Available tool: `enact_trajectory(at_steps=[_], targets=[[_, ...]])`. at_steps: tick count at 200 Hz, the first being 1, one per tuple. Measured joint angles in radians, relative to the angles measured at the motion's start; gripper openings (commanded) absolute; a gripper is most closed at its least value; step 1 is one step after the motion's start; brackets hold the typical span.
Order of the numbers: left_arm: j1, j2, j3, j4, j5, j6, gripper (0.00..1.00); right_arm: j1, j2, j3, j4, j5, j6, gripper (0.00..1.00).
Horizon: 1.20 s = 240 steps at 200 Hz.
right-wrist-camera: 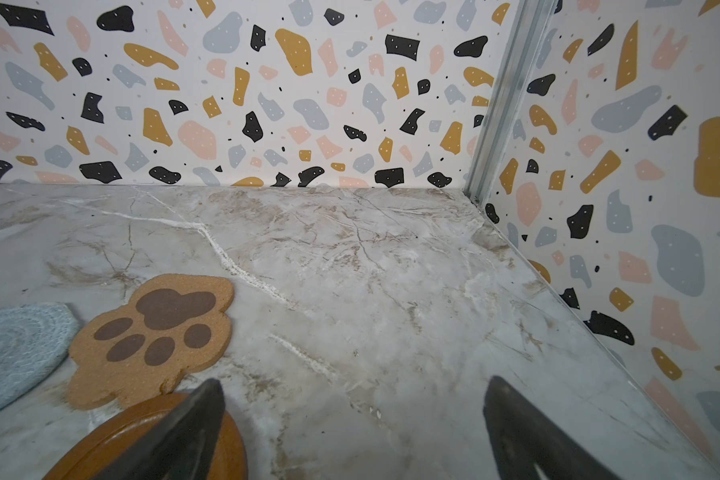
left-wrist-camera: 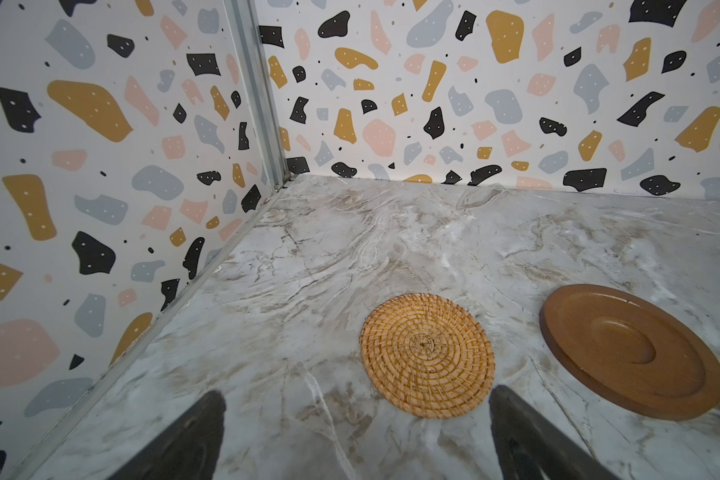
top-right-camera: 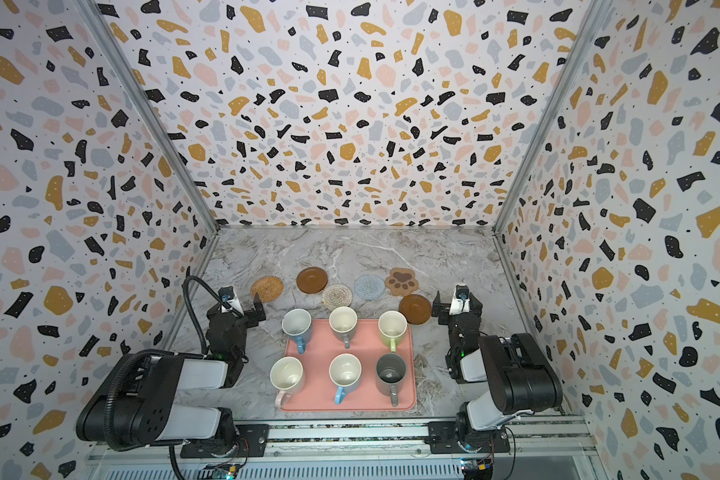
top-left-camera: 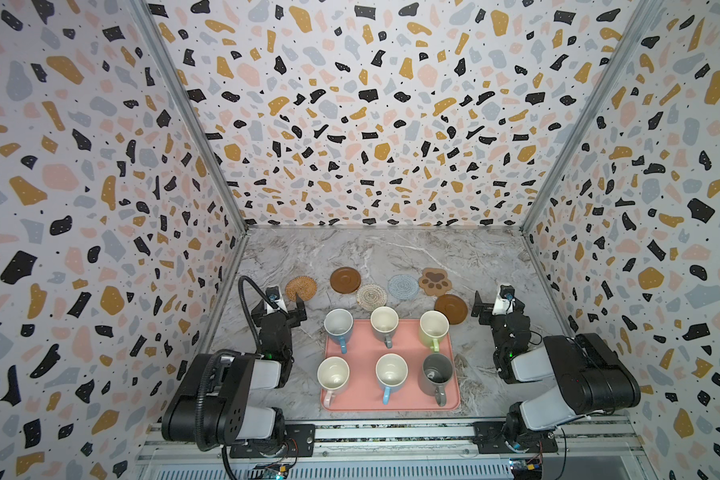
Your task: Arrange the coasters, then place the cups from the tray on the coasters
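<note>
Several handled cups stand on the salmon-pink tray [top-left-camera: 362,345], among them a blue one [top-left-camera: 338,325], a green one [top-left-camera: 433,326] and a dark grey one [top-left-camera: 437,372]. Beyond the tray lie the coasters: orange woven [top-left-camera: 301,287], brown disc [top-left-camera: 345,279], beige woven [top-left-camera: 371,296], light-blue woven [top-left-camera: 403,286], paw shape [top-left-camera: 435,281], second brown disc [top-left-camera: 450,308]. My left gripper [top-left-camera: 285,302] is open and empty just short of the orange woven coaster [left-wrist-camera: 427,353]. My right gripper [right-wrist-camera: 354,381] is open and empty, just right of the second brown disc.
Patterned walls close in the marble table [top-left-camera: 391,249] on the left, back and right. Bare marble lies behind the coasters up to the back wall. Both arm bases sit on the metal rail [top-left-camera: 391,436] at the front edge.
</note>
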<state>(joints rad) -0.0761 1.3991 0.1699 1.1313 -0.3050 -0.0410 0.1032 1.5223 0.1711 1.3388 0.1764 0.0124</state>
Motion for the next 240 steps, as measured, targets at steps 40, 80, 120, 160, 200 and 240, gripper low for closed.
enact_trajectory(at_steps=[40, 80, 120, 160, 200, 240], targets=[[0.0, 0.0, 0.0, 0.0, 0.0, 0.0, 0.99, 0.0, 0.0, 0.0, 0.0, 0.0, 0.0, 0.99], [0.0, -0.086, 0.061, -0.186, -0.006, -0.015, 1.0, 0.005, -0.056, 0.0, -0.056, 0.033, 0.0, 0.99], [-0.02, -0.314, 0.258, -0.49, 0.045, -0.132, 0.99, 0.055, -0.34, 0.196, -0.505, 0.117, 0.059, 0.99], [-0.071, -0.33, 0.417, -0.767, 0.08, -0.211, 1.0, 0.058, -0.456, 0.545, -1.011, 0.075, 0.207, 0.99], [-0.13, -0.29, 0.527, -0.975, 0.122, -0.259, 1.0, 0.106, -0.425, 0.689, -1.367, -0.043, 0.328, 0.99], [-0.185, -0.208, 0.656, -1.122, 0.173, -0.269, 1.0, 0.2, -0.354, 0.739, -1.584, -0.135, 0.386, 0.99]])
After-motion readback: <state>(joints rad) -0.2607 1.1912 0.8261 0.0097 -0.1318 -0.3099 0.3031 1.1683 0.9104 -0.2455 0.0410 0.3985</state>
